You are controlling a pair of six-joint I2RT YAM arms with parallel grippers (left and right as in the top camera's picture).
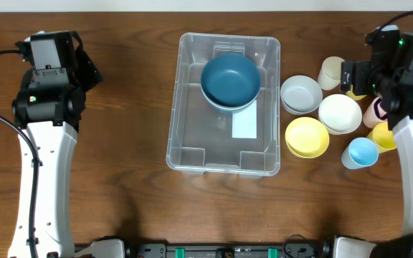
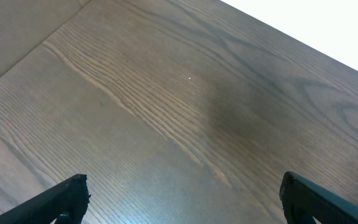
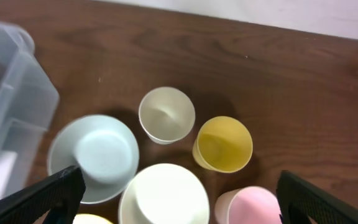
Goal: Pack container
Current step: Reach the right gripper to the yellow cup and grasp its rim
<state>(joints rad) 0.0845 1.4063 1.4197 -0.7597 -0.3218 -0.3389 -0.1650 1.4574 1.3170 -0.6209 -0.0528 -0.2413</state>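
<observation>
The container (image 1: 176,125) sits centred on the surface (image 1: 120,179), open side up, its long axis running near-to-far, with a dark blue bowl (image 1: 230,80) in its far end. Loose bowls (image 1: 340,113) and cups (image 3: 166,115) cluster just to its right, beneath the right jaws, which are spread and empty. The container lies to their left. The left jaws, also released, hang well apart.

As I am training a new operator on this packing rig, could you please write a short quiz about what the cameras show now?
1. True or false: the dark blue bowl lies inside the container.
2. How many bowls stand on the table outside the container, on the right arm's side? A two, B three, C five.
3. Fill in: the left gripper and the right gripper are both ____.

Key: 1 true. 2 B: the pale blue bowl, the white bowl and the yellow bowl. 3 open, holding nothing.
</observation>
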